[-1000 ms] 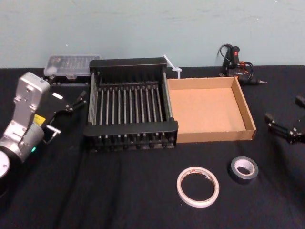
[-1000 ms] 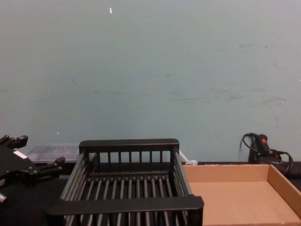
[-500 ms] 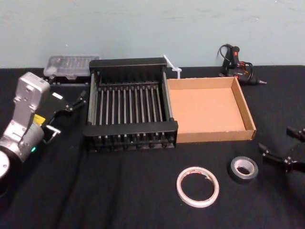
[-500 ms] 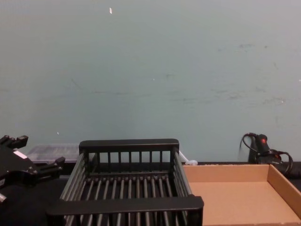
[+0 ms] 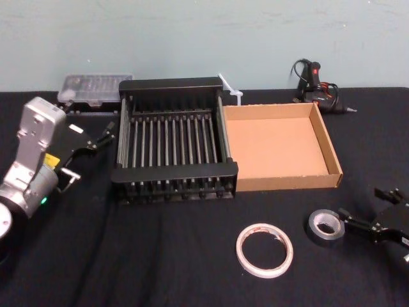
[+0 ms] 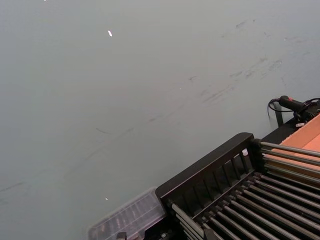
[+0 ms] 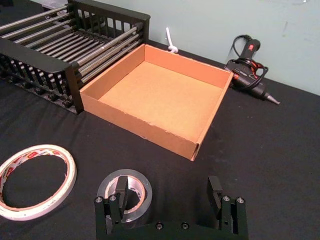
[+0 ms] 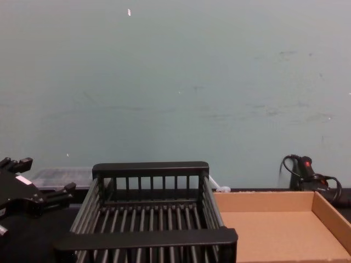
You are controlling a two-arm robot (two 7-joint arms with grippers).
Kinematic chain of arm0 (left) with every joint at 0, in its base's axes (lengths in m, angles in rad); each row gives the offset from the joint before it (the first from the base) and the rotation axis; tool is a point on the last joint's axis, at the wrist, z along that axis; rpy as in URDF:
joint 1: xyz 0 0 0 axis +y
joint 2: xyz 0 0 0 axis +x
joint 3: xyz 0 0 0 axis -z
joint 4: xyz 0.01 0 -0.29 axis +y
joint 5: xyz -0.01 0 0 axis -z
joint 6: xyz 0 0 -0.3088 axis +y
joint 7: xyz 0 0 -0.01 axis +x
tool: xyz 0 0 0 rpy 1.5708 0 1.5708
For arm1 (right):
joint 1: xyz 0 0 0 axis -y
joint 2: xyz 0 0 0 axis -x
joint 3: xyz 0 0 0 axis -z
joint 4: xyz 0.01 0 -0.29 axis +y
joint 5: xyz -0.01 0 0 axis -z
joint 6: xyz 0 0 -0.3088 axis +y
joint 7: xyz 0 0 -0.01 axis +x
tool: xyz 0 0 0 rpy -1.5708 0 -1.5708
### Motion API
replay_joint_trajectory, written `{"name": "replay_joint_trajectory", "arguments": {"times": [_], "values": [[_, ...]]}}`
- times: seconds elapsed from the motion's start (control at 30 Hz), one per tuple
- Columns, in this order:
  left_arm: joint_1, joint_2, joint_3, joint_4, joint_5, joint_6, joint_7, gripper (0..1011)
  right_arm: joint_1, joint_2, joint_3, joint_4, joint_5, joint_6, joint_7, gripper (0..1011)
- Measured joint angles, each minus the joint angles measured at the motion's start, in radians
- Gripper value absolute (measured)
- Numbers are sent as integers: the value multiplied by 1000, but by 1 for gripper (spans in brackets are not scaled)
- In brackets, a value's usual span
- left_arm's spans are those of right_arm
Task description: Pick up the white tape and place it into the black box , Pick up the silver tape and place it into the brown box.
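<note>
The white tape [image 5: 264, 250] lay flat on the black tablecloth [image 5: 160, 256], in front of the gap where the black box [image 5: 174, 148] met the brown box [image 5: 280, 146], and nothing touched it; in the right wrist view the same white ring [image 7: 34, 180] sat beside the silver tape [image 7: 125, 194], the two rolls near each other but apart. The silver tape [image 5: 324, 226] rested on the cloth to the right of the white one, in front of the brown box's near right corner. The right gripper [image 5: 372, 215] was low over the cloth just to the right of the silver roll, its jaws spread wide; the right wrist view showed one finger [image 7: 120, 197] in front of that roll and the other [image 7: 216, 192] well clear of it over bare cloth, so the roll was not pinched. The black box stood left of the brown box, their side walls touching, and both held nothing. The left gripper [image 5: 101, 136] hung parked beside the black box's left wall, with its jaws apart. Left of the black box's back end a clear plastic case [image 5: 96, 89] lay at the table's far edge, a white zip tie [image 5: 231, 89] stuck up near the boxes' shared back corner, and a black glue gun [image 5: 314, 83] with its cable sat behind the brown box.
</note>
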Motion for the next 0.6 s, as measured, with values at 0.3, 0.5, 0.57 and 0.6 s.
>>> {"name": "replay_joint_trajectory", "arguments": {"times": [0.3,0.5,0.57,0.6], "values": [[0,0,0,0,0,0,0,1001,54,-37,-21,45,-11,37,35,1002],[0,0,0,0,0,0,0,1001,73,-53,-28,62,-18,54,52,1002],[0,0,0,0,0,0,0,1001,80,-60,-31,69,-22,63,59,1002],[0,0,0,0,0,0,0,1001,84,-64,-32,75,-25,67,62,1002]]}}
